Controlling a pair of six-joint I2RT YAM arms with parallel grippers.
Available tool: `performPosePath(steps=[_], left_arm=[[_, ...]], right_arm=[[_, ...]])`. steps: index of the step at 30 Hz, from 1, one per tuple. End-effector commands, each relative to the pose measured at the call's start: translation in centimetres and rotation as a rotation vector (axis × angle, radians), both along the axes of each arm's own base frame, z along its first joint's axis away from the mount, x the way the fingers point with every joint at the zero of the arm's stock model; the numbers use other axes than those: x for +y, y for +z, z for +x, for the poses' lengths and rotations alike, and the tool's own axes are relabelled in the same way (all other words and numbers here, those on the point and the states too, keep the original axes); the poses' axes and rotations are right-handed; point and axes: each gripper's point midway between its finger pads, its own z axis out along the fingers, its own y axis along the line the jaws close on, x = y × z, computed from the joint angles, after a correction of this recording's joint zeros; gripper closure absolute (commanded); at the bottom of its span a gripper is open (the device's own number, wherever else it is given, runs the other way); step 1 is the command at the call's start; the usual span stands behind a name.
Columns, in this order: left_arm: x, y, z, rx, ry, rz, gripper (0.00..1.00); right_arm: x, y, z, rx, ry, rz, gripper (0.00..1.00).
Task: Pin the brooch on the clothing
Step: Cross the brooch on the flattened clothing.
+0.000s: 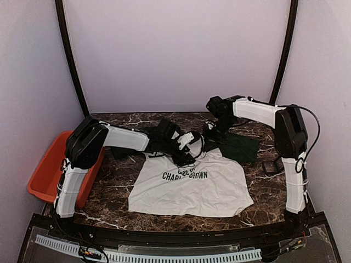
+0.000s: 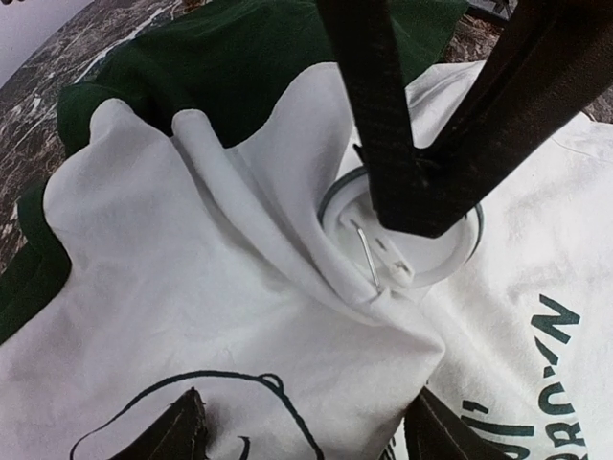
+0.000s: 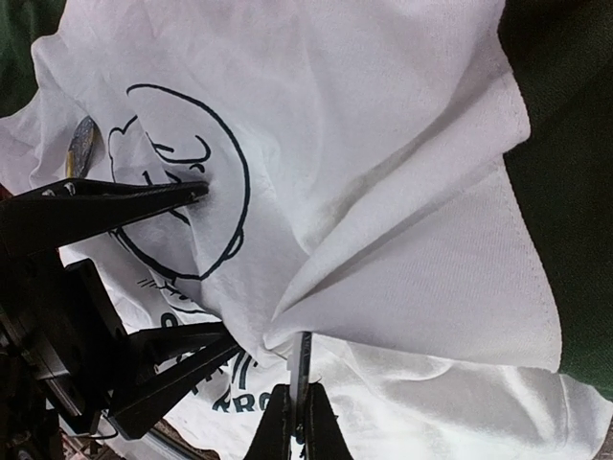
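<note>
The right pincer (image 2: 421,206) is seen closed on the rim of the brooch (image 2: 441,257), a round white disc. Its back and wire pin (image 2: 369,257) are turned toward the left wrist camera, and its front is hidden. The disc is pressed against a bunched fold of the T-shirt (image 1: 192,189); whether the pin is passed through the cloth cannot be made out. The left pincer (image 2: 311,417) is held open, its tips cut off at the lower edge of the frame and set apart over the printed face. In the right wrist view the brooch is shown only as a thin edge under a fold. In the overhead view it is hidden altogether. There the shirt is laid mid-desk (image 1: 109,192), with an orange tub (image 1: 46,170) at the left edge.
</note>
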Motion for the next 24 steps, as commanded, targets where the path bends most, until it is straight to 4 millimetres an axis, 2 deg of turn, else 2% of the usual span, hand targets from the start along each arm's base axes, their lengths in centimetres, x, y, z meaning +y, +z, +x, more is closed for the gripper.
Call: performPosePath(steps=[1,4,9,11,16,24], left_arm=[[0.0,-0.5,-0.9,0.053,-0.006,0.012,0.30],[-0.4,0.1,-1.1,0.060,-0.026,-0.020,0.30],[-1.8,2.5,-2.5,0.060,-0.121,-0.127,0.30],[-2.1,2.5,-2.7,0.050,-0.137,-0.117,0.30],[-2.5,0.7,-3.5,0.055,-0.168,-0.036,0.32],[-2.6,-0.1,-2.2,0.055,-0.108,0.004,0.45]], right_arm=[[1.0,1.6,0.2,-0.023,0.005,0.053,1.00],[1.0,1.4,0.1,-0.019,0.004,0.049,1.00],[0.7,1.2,0.2,-0.017,-0.004,0.037,1.00],[0.7,1.2,0.2,-0.017,-0.003,0.037,1.00],[0.7,1.1,0.3,-0.014,-0.004,0.040,1.00],[0.8,1.6,0.2,-0.022,0.001,0.048,1.00]])
